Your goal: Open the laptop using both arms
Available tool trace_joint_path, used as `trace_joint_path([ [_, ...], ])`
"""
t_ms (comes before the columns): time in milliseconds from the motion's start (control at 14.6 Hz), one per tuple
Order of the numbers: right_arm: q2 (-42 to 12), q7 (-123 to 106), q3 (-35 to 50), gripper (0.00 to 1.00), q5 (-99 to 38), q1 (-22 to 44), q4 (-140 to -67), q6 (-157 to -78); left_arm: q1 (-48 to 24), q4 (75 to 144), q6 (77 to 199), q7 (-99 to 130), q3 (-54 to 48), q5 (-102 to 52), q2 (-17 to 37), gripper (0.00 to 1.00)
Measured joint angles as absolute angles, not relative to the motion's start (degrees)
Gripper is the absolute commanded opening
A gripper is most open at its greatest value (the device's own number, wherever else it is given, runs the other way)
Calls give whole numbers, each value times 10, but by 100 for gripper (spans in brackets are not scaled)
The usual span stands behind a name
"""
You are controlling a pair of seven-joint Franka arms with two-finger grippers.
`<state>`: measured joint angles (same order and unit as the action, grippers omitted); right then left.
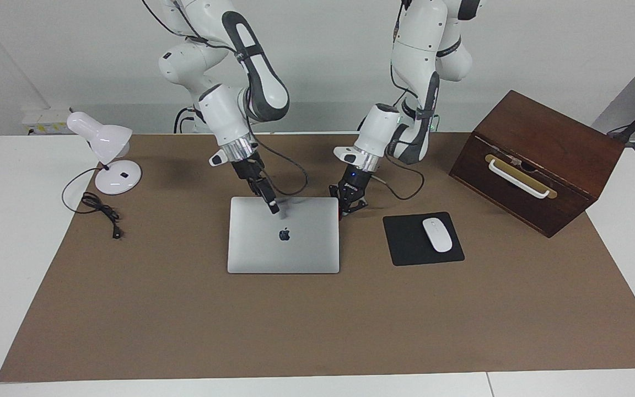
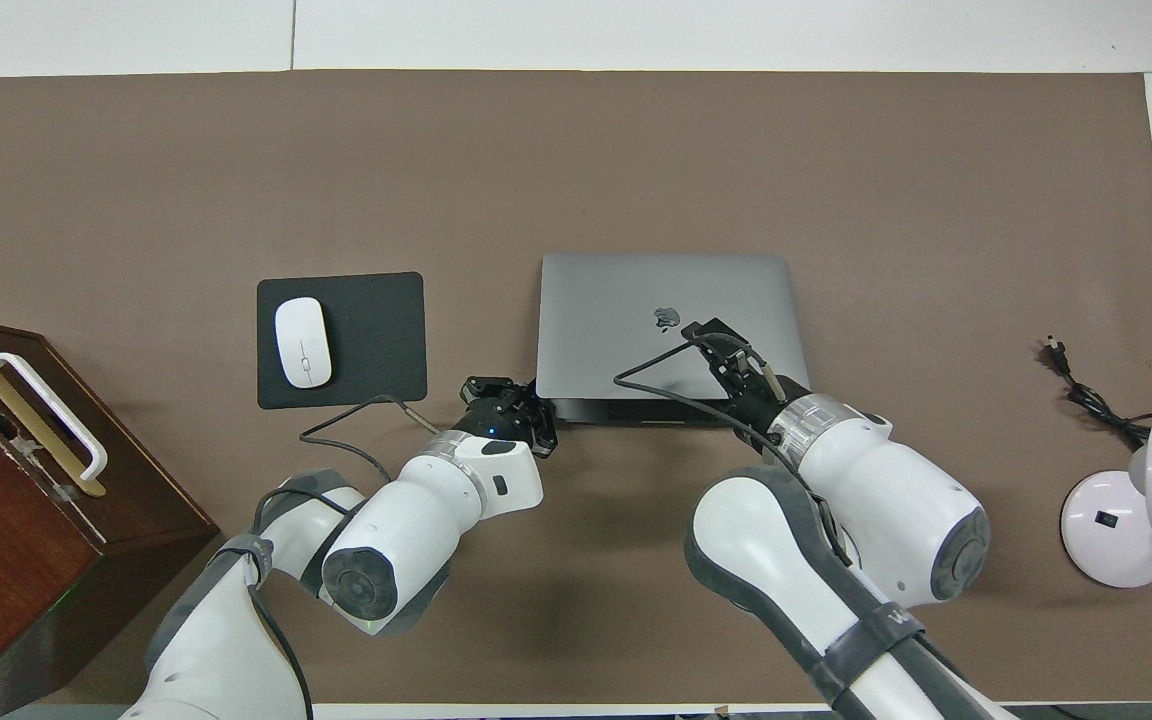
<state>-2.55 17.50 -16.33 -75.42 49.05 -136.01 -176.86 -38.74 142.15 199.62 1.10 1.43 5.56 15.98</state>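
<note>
The silver laptop [image 1: 295,248] lies mid-table with its dark logo up. Its lid [image 2: 636,300] is tilted up a little at the edge nearer the robots, and a dark gap [image 2: 626,410] shows beneath that edge. My right gripper [image 1: 273,207] [image 2: 721,352] is at the middle of that raised edge, wide open. My left gripper [image 1: 346,205] [image 2: 521,402] is low at the laptop's corner nearer the robots, toward the left arm's end. Its fingertips meet and hold nothing.
A black mouse pad [image 1: 405,245] with a white mouse [image 1: 437,235] lies beside the laptop toward the left arm's end. A brown wooden box [image 1: 538,160] with a white handle stands past it. A white desk lamp [image 1: 109,160] and its cable [image 1: 100,209] sit at the right arm's end.
</note>
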Motion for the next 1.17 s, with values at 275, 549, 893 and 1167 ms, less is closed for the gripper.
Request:
trace_joint_path([
  [275,-38,175,-166,100,-754,490,-1329,-1769,-387,1422,1996,11,14,56,160,0],
  [549,-45,149,-183,100,-753,490,-1306,-1752,-388,1422,1996,10,14,56,160,0],
  [893,-50,118,-227,100,-708,488,-1277,-1705,-388,1422,1996,10,14,56,160,0],
  [1167,-59,117,-244,100,-650,486,-1261,-1683,-388,1422,1997,9,14,56,160,0],
])
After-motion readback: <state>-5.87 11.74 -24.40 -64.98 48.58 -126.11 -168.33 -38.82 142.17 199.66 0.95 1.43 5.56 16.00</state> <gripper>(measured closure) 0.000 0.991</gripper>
